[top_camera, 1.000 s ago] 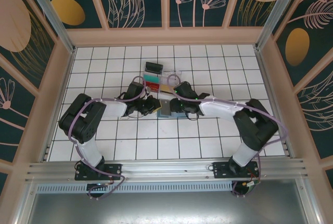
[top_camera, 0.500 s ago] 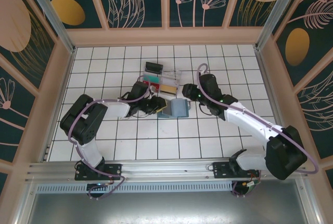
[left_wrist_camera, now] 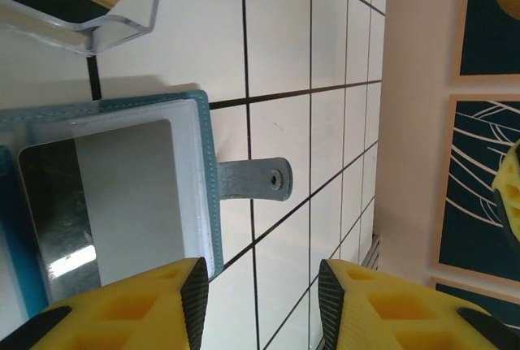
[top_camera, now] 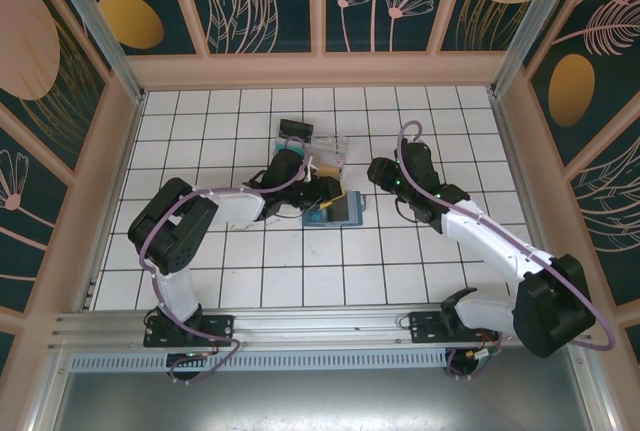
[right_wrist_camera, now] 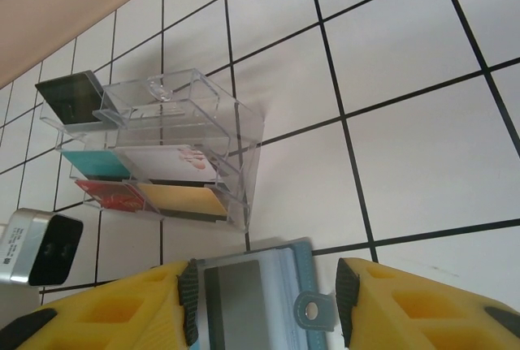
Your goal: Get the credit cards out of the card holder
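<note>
Since the earlier frame the right arm (top_camera: 480, 236) has swung out toward 3 o'clock, leaving the card holder (top_camera: 342, 209) flat on the tiles (top_camera: 250, 281), long axis 9-to-3, with the open left gripper (top_camera: 320, 198) nearer at its 10 o'clock and the open right gripper (top_camera: 378, 173) at 2 o'clock.

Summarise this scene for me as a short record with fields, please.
card holder: open on the tiled table, strap lying flat
card inside: grey card in a clear sleeve, not yet out
left gripper: open, over the holder
right gripper: open, to the upper right of the holder, holding nothing
clear tray: beside the holder, coloured cards in it
</note>
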Robot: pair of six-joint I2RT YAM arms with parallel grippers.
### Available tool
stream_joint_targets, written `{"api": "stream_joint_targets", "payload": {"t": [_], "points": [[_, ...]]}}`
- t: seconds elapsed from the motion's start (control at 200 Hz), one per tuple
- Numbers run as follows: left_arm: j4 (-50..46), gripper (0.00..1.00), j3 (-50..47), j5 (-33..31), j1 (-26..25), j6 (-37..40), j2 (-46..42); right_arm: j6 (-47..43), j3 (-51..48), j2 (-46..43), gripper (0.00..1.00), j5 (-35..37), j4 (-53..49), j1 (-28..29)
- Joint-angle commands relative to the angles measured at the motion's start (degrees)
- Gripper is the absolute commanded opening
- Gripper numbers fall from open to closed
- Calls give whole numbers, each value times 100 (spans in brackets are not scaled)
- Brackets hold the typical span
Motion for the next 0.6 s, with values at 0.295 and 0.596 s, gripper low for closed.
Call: {"api": "stream_joint_targets", "payload": {"t": [0.295,0.596], "points": [[-1220,32,-112,-1127,213,463,-514,-388,540,1117,37,-757,-266,548],[-870,26,-205,-675,269,246,-230,-301,905,2233,24,-842,-673,898]]}}
